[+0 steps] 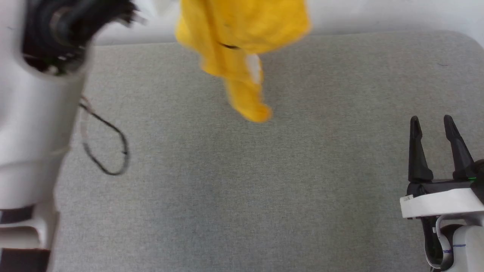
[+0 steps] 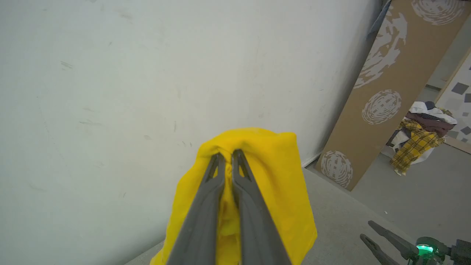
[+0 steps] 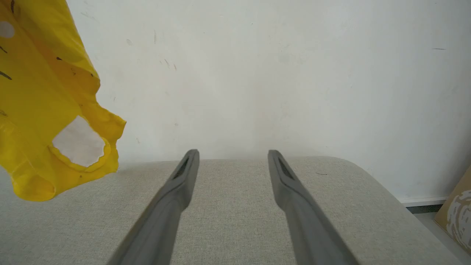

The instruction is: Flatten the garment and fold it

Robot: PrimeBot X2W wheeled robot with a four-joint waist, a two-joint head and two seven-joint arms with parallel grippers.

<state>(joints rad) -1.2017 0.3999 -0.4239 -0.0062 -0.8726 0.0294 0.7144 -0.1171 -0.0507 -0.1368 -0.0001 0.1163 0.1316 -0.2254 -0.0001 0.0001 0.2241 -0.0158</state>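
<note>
The garment [image 1: 242, 45], a bright yellow T-shirt with a white patch and black marks, hangs bunched in the air above the far middle of the grey table [image 1: 242, 189]. My left gripper [image 2: 226, 156] is shut on a fold of the garment [image 2: 279, 176], which drapes over and around its fingers. In the head view the left forearm [image 1: 34, 132] rises at the left edge. My right gripper [image 1: 432, 121] stands open near the right front of the table, nothing between its fingers. Seen from the right wrist, the garment [image 3: 44, 110] hangs at the upper left, clear of the right gripper [image 3: 232, 152].
A thin black cable loop [image 1: 109, 151] dangles beside the left forearm. A white wall [image 3: 276, 73] stands behind the table. To the right lean a brown patterned board [image 2: 382, 95] and a pile of clothes [image 2: 423, 136] on the floor.
</note>
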